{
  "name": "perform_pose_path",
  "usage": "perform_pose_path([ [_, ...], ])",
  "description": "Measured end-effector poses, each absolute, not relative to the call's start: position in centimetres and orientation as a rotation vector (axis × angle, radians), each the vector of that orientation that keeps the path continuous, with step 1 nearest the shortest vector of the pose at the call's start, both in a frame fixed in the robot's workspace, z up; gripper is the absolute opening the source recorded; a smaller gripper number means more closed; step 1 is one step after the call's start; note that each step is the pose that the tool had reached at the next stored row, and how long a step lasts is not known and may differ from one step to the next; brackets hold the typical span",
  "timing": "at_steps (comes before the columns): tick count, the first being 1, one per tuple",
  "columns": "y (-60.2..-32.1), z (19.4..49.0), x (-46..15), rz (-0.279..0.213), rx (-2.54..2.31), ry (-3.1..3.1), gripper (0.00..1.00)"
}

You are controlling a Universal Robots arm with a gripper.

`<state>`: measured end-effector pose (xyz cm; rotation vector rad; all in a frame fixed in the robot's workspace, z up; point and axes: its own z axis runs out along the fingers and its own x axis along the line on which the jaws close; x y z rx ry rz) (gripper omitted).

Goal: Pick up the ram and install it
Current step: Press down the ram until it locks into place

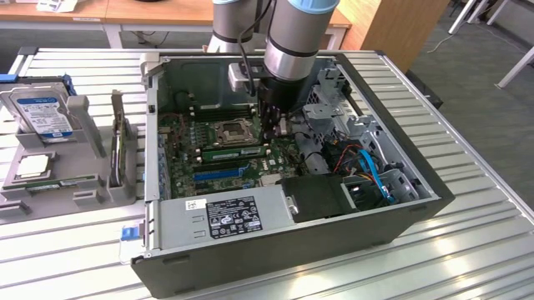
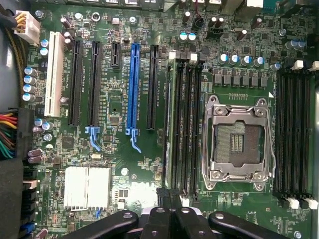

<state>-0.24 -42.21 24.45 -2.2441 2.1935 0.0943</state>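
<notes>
The ram [image 1: 234,152] is a long green stick standing on edge in a memory slot beside the empty processor socket [image 1: 231,132], inside the open computer case. In the wrist view the ram [image 2: 168,119] is seen edge-on in the slot of that bank farthest from the socket [image 2: 238,144]. My gripper [image 1: 274,134] reaches down into the case at one end of the stick. Its black fingertips [image 2: 165,195] are pressed together right at that end of the stick, and nothing is visible between them.
A grey fixture [image 1: 84,194] at the exterior view's left carries a hard drive [image 1: 44,112], a square silver processor chip [image 1: 32,165] and a thin green board [image 1: 59,185]. In the case, a power supply [image 1: 225,215], blue cables [image 1: 371,169] and metal drive brackets [image 1: 329,115] crowd the arm.
</notes>
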Motion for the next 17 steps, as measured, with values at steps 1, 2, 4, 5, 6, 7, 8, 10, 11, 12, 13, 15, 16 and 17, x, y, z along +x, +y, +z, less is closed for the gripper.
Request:
perform_pose_path([
  [1, -42.21, 24.45, -0.17, 0.094, -2.244, 2.193, 0.1],
  [2, -42.2, 24.45, -0.08, 0.094, -2.244, 2.193, 0.1],
  [4, -42.2, 24.44, 0.13, 0.095, -2.244, 2.193, 0.1],
  [5, -42.2, 24.44, 0.2, 0.095, -2.244, 2.193, 0.1],
  [6, -42.2, 24.44, 0.2, 0.094, -2.244, 2.193, 0.1],
  [7, -42.2, 24.44, 0.2, 0.095, -2.244, 2.193, 0.1],
  [8, -42.2, 24.44, 0.2, 0.094, -2.244, 2.193, 0.1],
  [10, -42.2, 24.44, 0.2, 0.094, -2.244, 2.193, 0.1],
  [11, -42.12, 24.43, 0.19, 0.095, -2.244, 2.194, 0.1],
  [12, -42.01, 24.42, 0.2, 0.095, -2.243, 2.194, 0.1],
  [13, -41.91, 24.41, 0.2, 0.094, -2.243, 2.194, 0.1],
  [15, -41.83, 24.4, 0.2, 0.094, -2.243, 2.195, 0.1],
  [16, -41.83, 24.4, 0.2, 0.094, -2.243, 2.195, 0.1],
  [17, -41.83, 24.4, 0.2, 0.094, -2.243, 2.195, 0.1],
])
